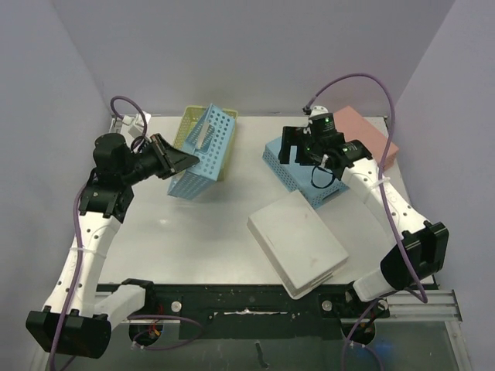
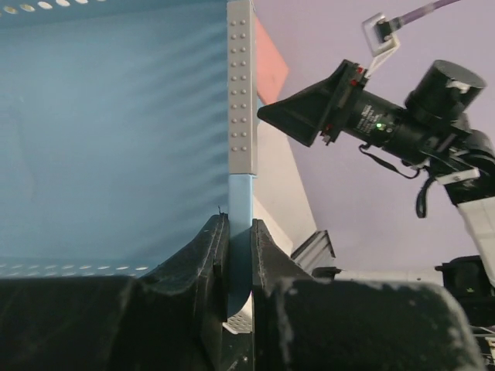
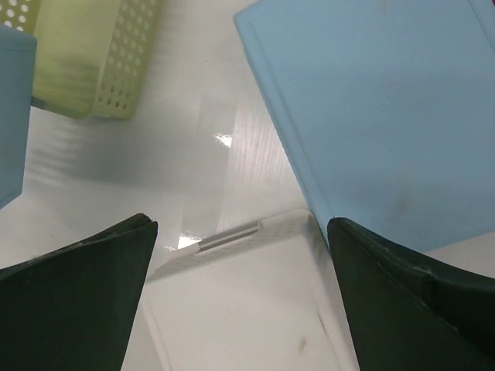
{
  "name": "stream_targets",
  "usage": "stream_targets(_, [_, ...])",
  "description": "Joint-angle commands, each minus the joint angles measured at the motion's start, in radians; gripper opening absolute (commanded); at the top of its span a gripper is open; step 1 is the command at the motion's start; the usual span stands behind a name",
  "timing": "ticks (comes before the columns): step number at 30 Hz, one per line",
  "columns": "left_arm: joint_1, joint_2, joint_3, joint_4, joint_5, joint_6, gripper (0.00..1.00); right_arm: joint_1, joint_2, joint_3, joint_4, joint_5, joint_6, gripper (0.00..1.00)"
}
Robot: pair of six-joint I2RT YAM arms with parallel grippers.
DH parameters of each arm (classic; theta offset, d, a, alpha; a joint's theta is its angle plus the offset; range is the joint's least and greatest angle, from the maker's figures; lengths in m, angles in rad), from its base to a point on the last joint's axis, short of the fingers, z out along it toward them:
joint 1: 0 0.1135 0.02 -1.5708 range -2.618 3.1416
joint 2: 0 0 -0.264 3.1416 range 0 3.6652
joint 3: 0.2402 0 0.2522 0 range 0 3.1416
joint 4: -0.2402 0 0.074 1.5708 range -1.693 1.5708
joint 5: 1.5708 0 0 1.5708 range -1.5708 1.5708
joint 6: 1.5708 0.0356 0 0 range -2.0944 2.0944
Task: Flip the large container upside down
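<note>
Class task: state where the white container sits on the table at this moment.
In the top view, the white container lies right of centre near the table's front edge, just in front of the smaller blue basket.

The blue basket (image 2: 108,139) looks like smooth plastic with a soft sheen, and the grey strip (image 2: 241,85) along its edge is duller and dotted with tiny studs. The left fingers (image 2: 203,259) and right fingers (image 3: 77,301) are matt black plastic, slightly grainy and flecked with pale scuffs. The green basket (image 3: 100,54) is perforated plastic. The table (image 3: 224,154) is glossy white and throws back glare. The white box (image 3: 247,309) is smooth satin plastic with faint marks. The small blue basket (image 3: 387,116) shows a plain, lightly smudged face.
</note>
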Motion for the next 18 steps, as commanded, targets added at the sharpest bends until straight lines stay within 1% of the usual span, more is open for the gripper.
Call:
stream_targets(1, [0.024, -0.062, -0.028, 0.197, 0.155, -0.150, 0.00, -0.032, -0.060, -0.081, 0.020, 0.007, 0.018, 1.00])
stream_targets(6, [0.033, -0.083, 0.039, 0.188, 0.110, -0.136, 0.00, -0.039, -0.076, -0.111, 0.022, -0.011, 0.028, 1.00])
stream_targets(9, [0.037, -0.091, 0.045, 0.169, 0.078, -0.154, 0.00, -0.038, -0.086, -0.107, 0.015, -0.018, 0.025, 1.00])
stream_targets(14, [0.049, -0.146, -0.041, 0.174, 0.076, -0.229, 0.00, -0.045, -0.123, -0.130, 0.014, -0.005, 0.022, 0.99])
stream_targets(18, [0.093, -0.189, -0.121, 0.148, 0.112, -0.263, 0.00, -0.047, -0.136, -0.145, 0.011, -0.005, 0.019, 0.99])
